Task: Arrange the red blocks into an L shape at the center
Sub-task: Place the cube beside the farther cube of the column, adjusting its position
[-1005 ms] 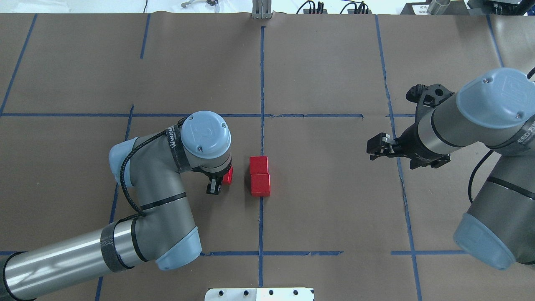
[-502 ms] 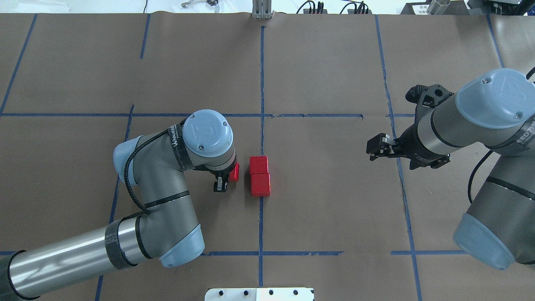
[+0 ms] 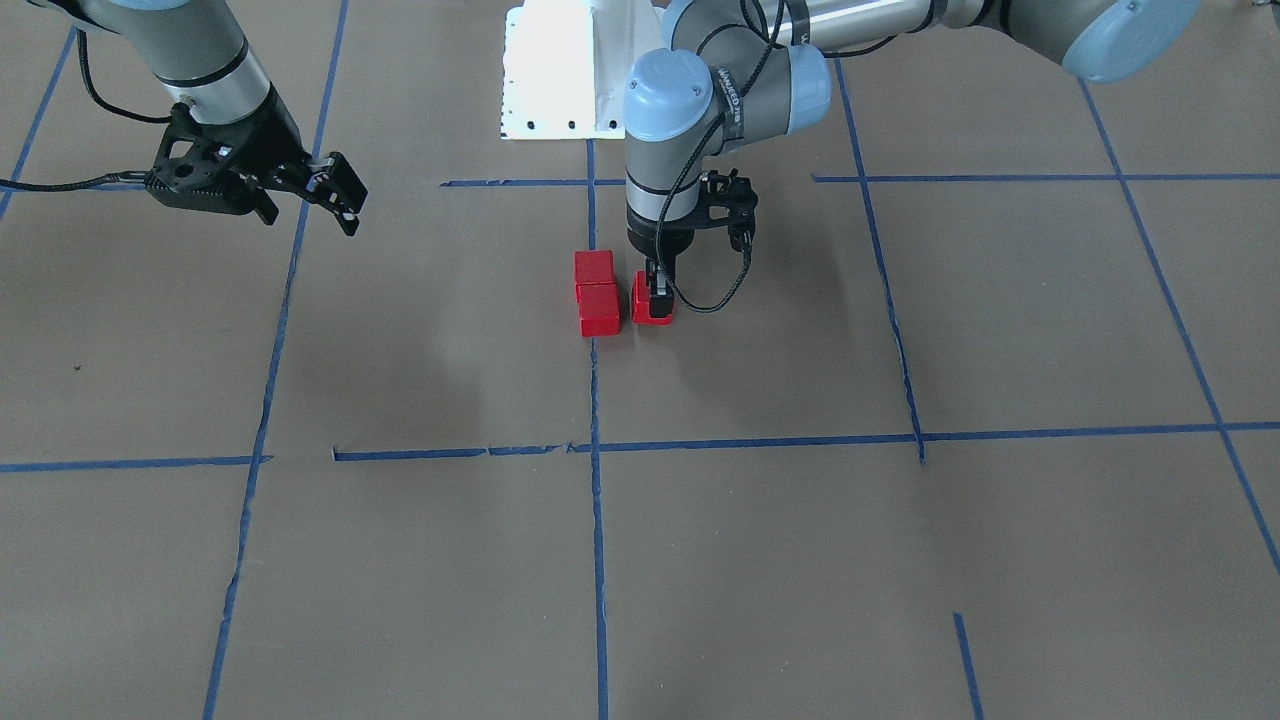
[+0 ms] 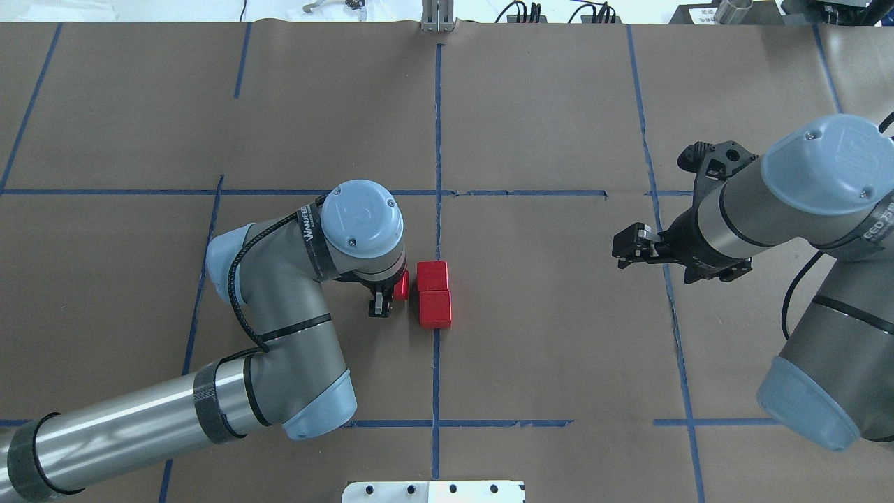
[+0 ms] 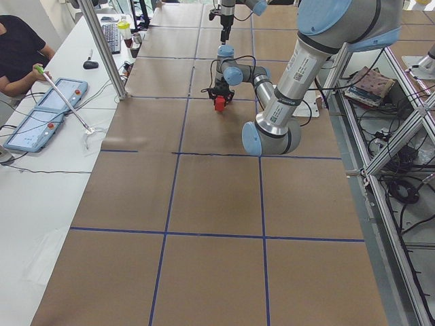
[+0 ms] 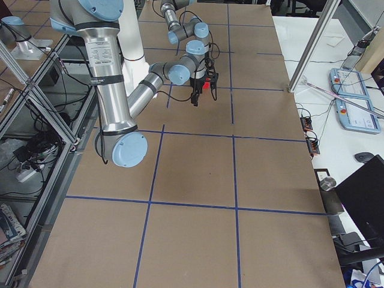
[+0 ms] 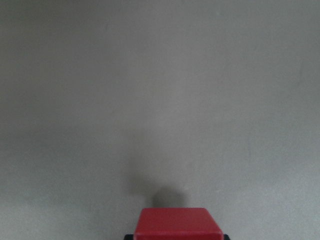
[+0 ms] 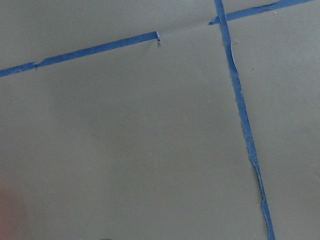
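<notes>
Two red blocks (image 4: 433,276) (image 4: 435,309) lie touching in a column on the vertical blue tape line (image 4: 436,363) of the center cell (image 4: 531,307). They also show in the front view (image 3: 594,268) (image 3: 599,310). My left gripper (image 4: 391,295) (image 3: 657,300) is shut on the third red block (image 4: 401,285) (image 3: 645,300). It holds the block low over the paper just left of the pair, with a small gap. The left wrist view shows this block (image 7: 179,222) between the finger pads. My right gripper (image 4: 626,249) (image 3: 342,197) is open and empty, far right of the blocks.
The white robot base (image 4: 433,491) sits at the near table edge. A metal post (image 4: 437,14) stands at the far edge. An operator (image 5: 20,47) and control pendants (image 5: 41,112) are at a side table. Blue tape lines divide the brown paper.
My left gripper has moved right with the red block, closing most of the gap to the two blocks on the tape line. The right arm has not moved.
</notes>
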Robot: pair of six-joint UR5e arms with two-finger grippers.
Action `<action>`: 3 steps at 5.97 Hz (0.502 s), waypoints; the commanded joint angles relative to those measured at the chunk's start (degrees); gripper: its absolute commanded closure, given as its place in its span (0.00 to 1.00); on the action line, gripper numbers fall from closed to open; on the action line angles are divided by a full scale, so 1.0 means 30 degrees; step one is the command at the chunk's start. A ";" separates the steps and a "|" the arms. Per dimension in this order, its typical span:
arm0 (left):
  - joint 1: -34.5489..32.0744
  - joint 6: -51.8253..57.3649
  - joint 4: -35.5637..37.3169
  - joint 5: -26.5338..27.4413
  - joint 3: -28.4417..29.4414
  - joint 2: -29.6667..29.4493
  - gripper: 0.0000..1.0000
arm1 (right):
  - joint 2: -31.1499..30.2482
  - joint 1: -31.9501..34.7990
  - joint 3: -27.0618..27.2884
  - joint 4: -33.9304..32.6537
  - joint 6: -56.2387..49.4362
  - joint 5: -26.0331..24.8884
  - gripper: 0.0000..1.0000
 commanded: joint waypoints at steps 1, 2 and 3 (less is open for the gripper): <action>-0.0004 -0.0034 -0.0008 0.0000 0.0323 -0.0230 1.00 | 0.0000 0.0029 0.0009 0.0000 0.0000 0.0000 0.00; -0.0004 -0.0035 -0.0008 0.0000 0.0324 -0.0259 1.00 | 0.0000 0.0000 0.0009 0.0000 0.0000 0.0029 0.00; 0.0025 -0.0035 -0.0008 0.0000 0.0672 -0.0549 1.00 | 0.0000 0.0029 0.0009 0.0000 0.0000 0.0029 0.00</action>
